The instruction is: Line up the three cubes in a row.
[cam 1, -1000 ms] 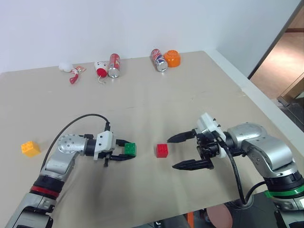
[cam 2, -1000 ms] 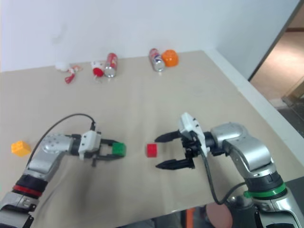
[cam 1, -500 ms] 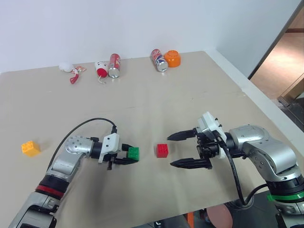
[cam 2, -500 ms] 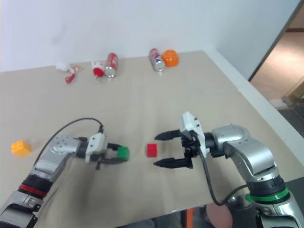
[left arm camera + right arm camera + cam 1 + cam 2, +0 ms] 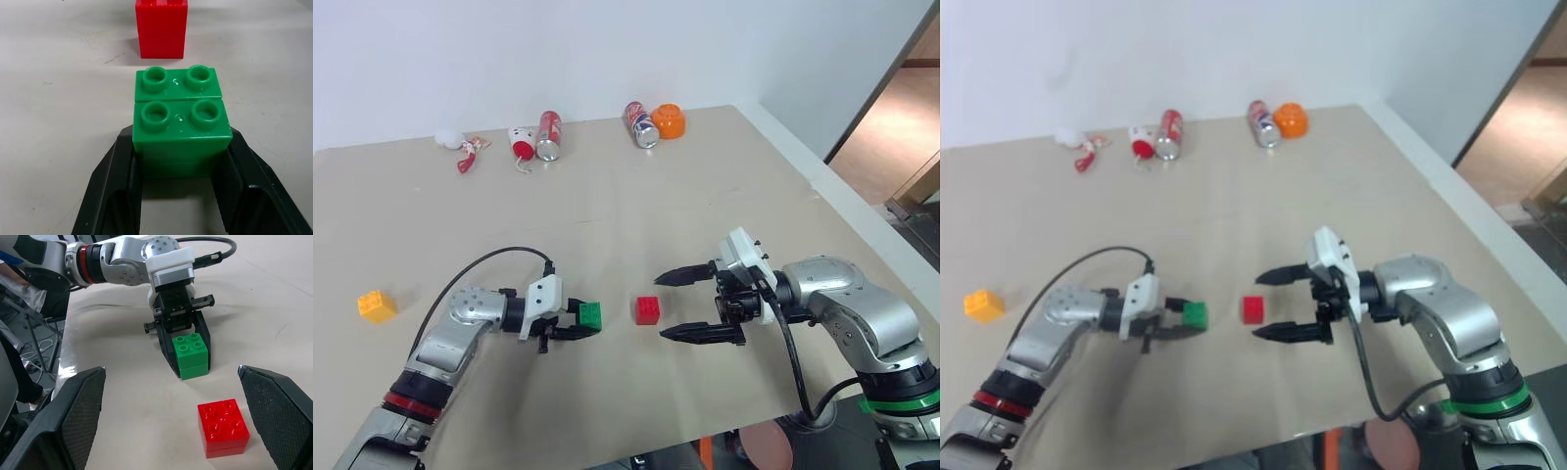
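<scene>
Studs on the green cube [image 5: 180, 122] face up; it sits on the desk [image 5: 607, 215] between the left gripper's [image 5: 576, 323] loosened fingers, beside the red cube [image 5: 647, 309]. Yellow cube [image 5: 375, 305] lies well left. Right gripper [image 5: 690, 305], level, fingers spread wide, flanks red.

green cube [image 5: 590, 314] | lowered rightward to table | left claw [image 5: 576, 322] loosening

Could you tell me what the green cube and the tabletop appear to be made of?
Green cube: looks like glossy moulded plastic, given its crisp round studs and small highlights. Tabletop: a matte beige surface, faintly scuffed, possibly laminate; the look leaves that open.
</scene>
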